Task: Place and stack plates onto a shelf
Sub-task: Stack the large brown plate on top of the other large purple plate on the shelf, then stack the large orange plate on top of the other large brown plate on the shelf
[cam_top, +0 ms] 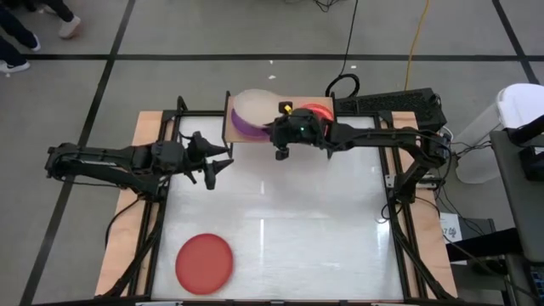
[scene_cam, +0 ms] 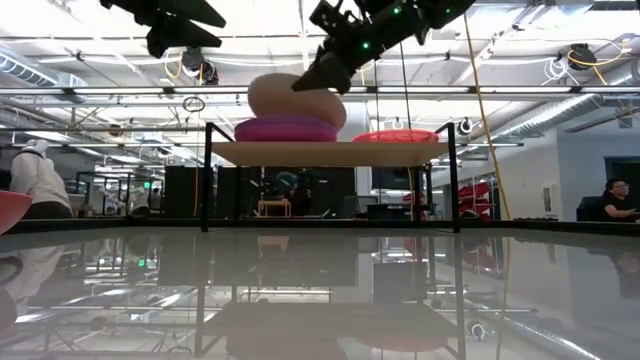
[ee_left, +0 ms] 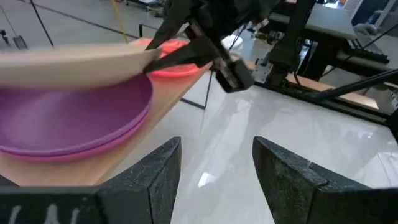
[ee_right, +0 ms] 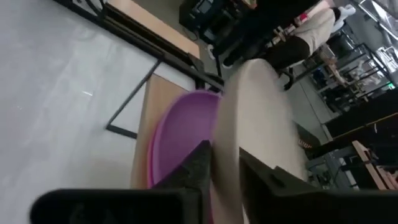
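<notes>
A: Where's the beige plate (cam_top: pixel 253 105)?

B: Tilted above the shelf (scene_cam: pixel 330 153), over the purple plate (cam_top: pixel 246 125). The right gripper (cam_top: pixel 278 129) pinches its rim; the right wrist view shows both fingers closed on the edge, so it isn't set down yet.

A: What's already on the shelf?

B: The purple plate lies on a magenta one (scene_cam: pixel 286 133) at the shelf's left end. At the right end sits a low reddish stack (scene_cam: pixel 396 135); I can't tell how many plates are in it.

A: And off the shelf?

B: A red plate (cam_top: pixel 204 261) lies on the table (cam_top: pixel 323 221), well in front of the shelf towards the left corner. I see no others on the tabletop.

A: The left arm?

B: The left gripper (cam_top: pixel 214 166) hovers empty, jaws half open, just in front of the shelf's left end.

A: So how far along?

B: Well along, I'd judge. Left to do: lower the beige plate onto the purple, then fetch the red one.
</notes>
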Controlling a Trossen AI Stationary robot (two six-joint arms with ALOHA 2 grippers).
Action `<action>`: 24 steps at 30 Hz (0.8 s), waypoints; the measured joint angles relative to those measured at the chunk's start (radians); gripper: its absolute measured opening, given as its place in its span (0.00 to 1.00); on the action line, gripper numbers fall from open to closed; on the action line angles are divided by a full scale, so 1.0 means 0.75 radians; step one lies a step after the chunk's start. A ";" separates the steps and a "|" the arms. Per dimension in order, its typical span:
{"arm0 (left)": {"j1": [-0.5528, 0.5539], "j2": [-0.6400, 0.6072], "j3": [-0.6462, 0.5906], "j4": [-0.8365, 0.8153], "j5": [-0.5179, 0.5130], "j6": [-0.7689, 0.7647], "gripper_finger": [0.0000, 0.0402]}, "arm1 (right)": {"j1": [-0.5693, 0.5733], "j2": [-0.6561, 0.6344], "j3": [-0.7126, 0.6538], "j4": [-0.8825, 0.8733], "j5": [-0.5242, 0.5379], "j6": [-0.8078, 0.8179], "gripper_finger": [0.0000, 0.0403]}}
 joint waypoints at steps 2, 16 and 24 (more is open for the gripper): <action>0.000 0.008 0.001 0.007 -0.001 -0.001 0.51 | -0.002 0.001 0.000 -0.005 0.001 0.000 0.16; -0.001 0.036 0.001 -0.026 -0.002 -0.036 0.51 | 0.025 0.002 0.000 -0.016 0.002 0.050 0.34; -0.006 0.037 0.001 -0.154 0.015 -0.113 0.51 | 0.121 -0.003 0.000 -0.048 0.005 0.051 0.34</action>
